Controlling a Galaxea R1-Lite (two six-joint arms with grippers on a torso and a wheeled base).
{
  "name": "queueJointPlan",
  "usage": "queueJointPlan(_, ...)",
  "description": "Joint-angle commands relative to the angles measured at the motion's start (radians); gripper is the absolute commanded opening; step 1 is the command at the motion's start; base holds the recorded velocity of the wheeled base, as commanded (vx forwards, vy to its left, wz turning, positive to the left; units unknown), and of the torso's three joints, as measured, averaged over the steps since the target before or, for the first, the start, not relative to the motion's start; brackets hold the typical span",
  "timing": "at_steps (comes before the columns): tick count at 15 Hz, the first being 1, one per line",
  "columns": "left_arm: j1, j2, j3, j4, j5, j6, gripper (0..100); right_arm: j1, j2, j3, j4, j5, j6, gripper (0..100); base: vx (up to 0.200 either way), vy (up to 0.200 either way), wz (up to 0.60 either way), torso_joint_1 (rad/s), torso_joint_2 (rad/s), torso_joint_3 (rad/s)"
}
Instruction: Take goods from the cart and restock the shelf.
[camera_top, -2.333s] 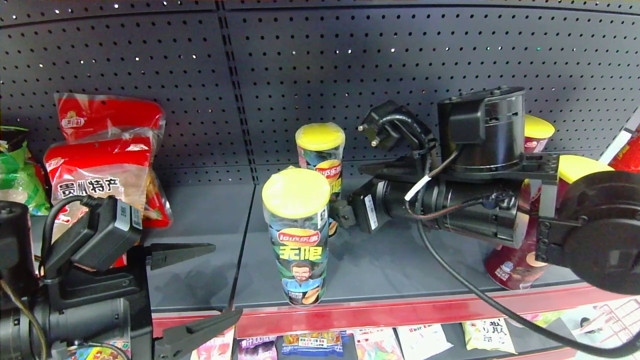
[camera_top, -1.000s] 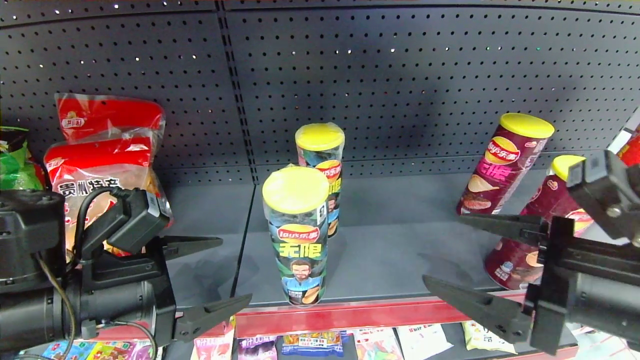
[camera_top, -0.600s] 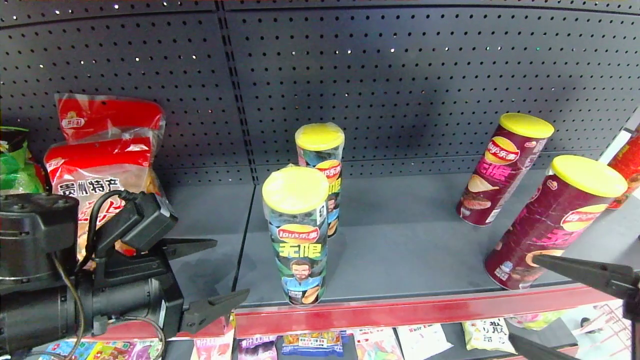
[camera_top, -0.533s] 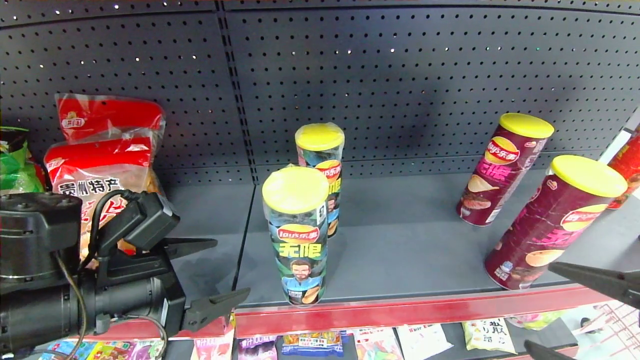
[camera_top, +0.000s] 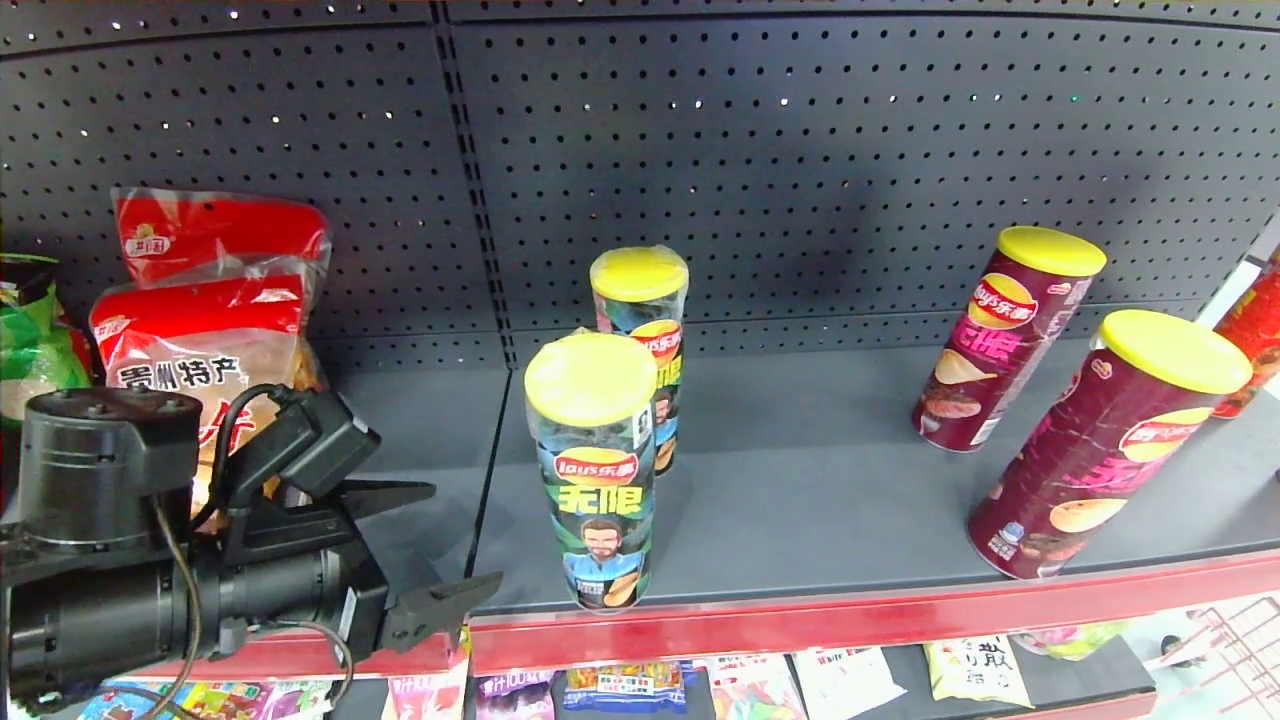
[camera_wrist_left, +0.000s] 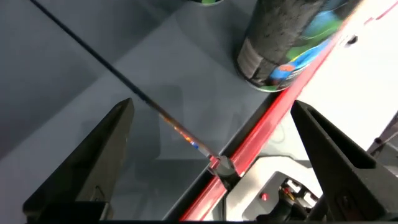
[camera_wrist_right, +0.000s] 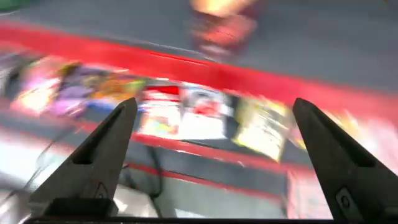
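1. The left claw (camera_top: 460, 535) hangs wide and empty at the front edge of the shelf (camera_top: 800, 500), beside the red snack bags (camera_top: 200, 330).
2. Two green chip cans (camera_top: 597, 470) stand mid-shelf, long axes vertical, yellow lids up.
3. Two maroon chip cans (camera_top: 1100, 445) stand to the right, lids up, apparently stocked.
4. The right claw (camera_wrist_right: 214, 102) gapes empty; more goods probably need fetching from the cart.

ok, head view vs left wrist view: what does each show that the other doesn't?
Head view adds the rear green can, front maroon can, rear maroon can and red snack bags. Left wrist view adds a pale area past the red shelf edge, too blurred to identify. Both: the open left gripper, the front green can, that red edge.
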Motion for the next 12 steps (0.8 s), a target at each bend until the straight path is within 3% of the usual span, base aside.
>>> queueJointPlan(1, 0.000, 0.067, -0.029, -0.001, 0.025, 0.001, 100, -0.226, -0.178, 0.023, 0.057, 0.004, 0.002, 100, 0.000, 0.000, 0.00, 0.000, 0.00, 0.000)
queueJointPlan(5, -0.017, 0.150, -0.118, 0.001, 0.145, 0.001, 100, -0.260, -0.275, 0.113, 0.035, -0.011, 0.002, 100, 0.000, 0.000, 0.00, 0.000, 0.00, 0.000)
queueJointPlan(7, -0.038, 0.168, -0.133, 0.001, 0.168, 0.001, 100, -0.260, -0.275, 0.181, -0.012, -0.008, 0.002, 100, 0.000, 0.000, 0.00, 0.000, 0.00, 0.000)
queueJointPlan(9, -0.069, 0.179, -0.133, 0.004, 0.185, 0.001, 100, -0.260, -0.275, 0.282, -0.167, -0.002, -0.004, 100, 0.000, 0.000, 0.00, 0.000, 0.00, 0.000)
queueJointPlan(12, -0.083, 0.199, -0.136, 0.001, 0.195, 0.002, 100, -0.260, -0.275, 0.293, -0.190, 0.027, -0.004, 100, 0.000, 0.000, 0.00, 0.000, 0.00, 0.000)
